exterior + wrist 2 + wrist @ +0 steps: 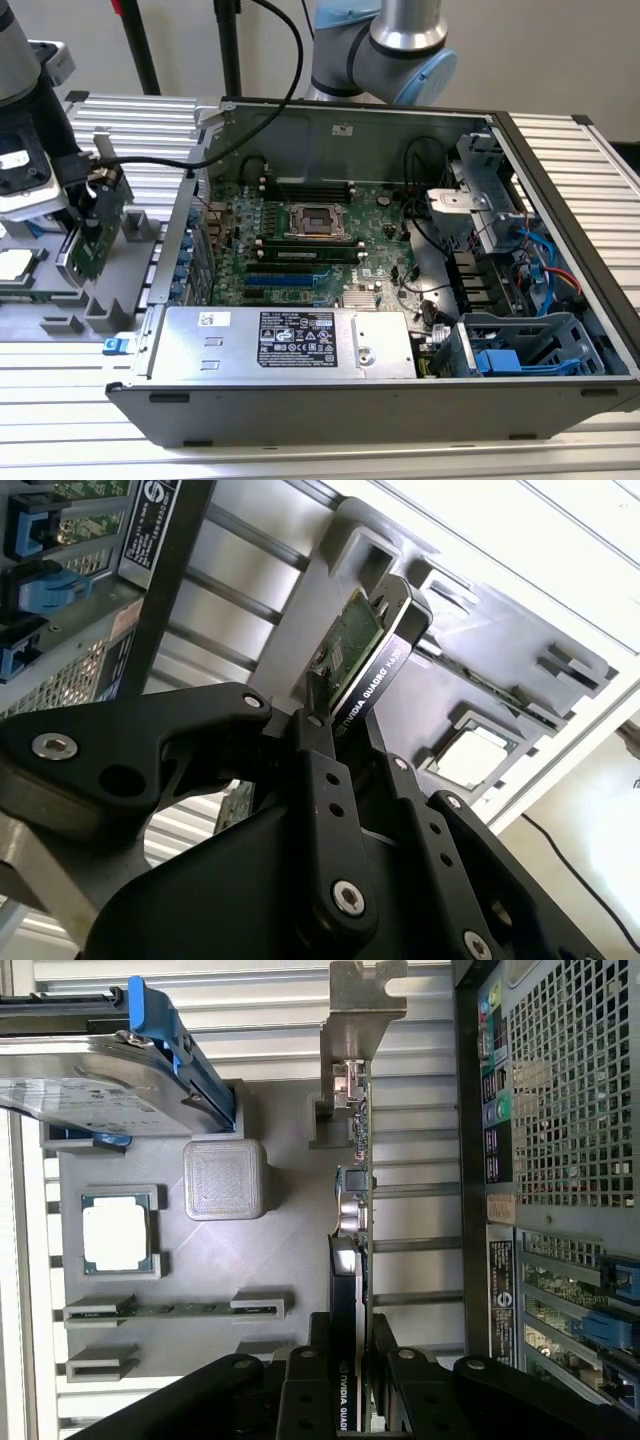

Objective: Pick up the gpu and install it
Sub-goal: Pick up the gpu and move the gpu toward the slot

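Across the middle and right of the exterior view, an open computer case point(350, 410), with a green motherboard point(380, 215) on its floor and a silver power supply point(290, 340) along the near side. At the exterior view's left, outside the case, a grey parts tray point(110, 310) on the slatted table. In the first wrist view, a hard drive point(80, 1070) in a blue frame and a small square processor chip point(115, 1232) resting on that tray. Standing on edge over the tray, the gpu point(97, 235), green board on one face and black cover on the other, silver end bracket pointing away from the arm. Clamped on the card's near end, the gripper point(352, 1360), one finger pressed to each face. Cannot tell whether the card has cleared its tray slot. Likely trouble from here: a pinch taken at one end leaving the long card free to swing or slip; the bracket snagging on the tray's slot if lifted at a slant; the card knocking the case wall or loose cables while crossing over; a tilted edge connector jamming against the motherboard socket instead of seating.
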You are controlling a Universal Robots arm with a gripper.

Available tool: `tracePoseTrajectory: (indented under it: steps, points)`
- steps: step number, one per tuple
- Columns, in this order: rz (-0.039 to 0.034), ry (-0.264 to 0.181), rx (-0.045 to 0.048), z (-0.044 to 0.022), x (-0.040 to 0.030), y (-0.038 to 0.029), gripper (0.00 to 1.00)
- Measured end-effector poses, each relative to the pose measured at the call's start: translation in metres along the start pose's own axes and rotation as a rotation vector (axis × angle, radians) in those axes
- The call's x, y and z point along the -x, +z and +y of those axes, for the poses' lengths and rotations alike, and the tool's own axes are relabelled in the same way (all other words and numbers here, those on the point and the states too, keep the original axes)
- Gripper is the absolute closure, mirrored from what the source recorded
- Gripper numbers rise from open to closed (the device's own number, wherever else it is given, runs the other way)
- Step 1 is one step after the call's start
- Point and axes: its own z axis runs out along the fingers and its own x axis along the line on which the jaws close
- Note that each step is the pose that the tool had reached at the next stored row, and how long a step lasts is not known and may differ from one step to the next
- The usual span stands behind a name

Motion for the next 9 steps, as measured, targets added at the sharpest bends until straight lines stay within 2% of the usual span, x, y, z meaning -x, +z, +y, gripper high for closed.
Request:
tracePoseTrajectory:
  steps: [9]
  points:
    - [0.0000,0.000,-0.0001,0.0003,0.0001,-0.0059,1.00]
